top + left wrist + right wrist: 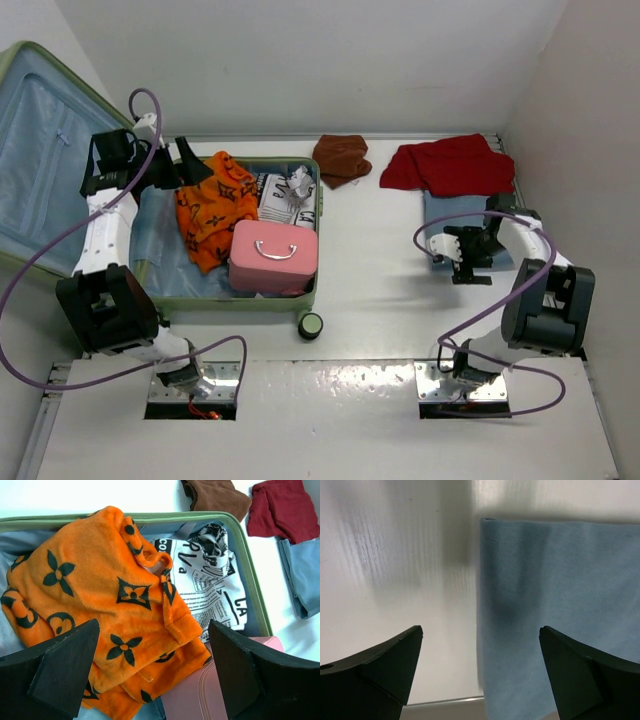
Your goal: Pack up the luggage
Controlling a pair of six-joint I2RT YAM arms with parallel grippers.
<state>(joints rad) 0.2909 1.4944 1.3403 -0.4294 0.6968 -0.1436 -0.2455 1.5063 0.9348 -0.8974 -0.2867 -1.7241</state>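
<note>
Right gripper, jaws wide and empty, hovers at the edge of the blue cloth; luggage lies well leftward.

The luggage tray is nearly full: an orange towel, a pink case and a printed cloth cover it, leaving 1 open strip of lining at its left. Bare table lies open between it and the blue cloth. The raised lid walls off the left.
</note>
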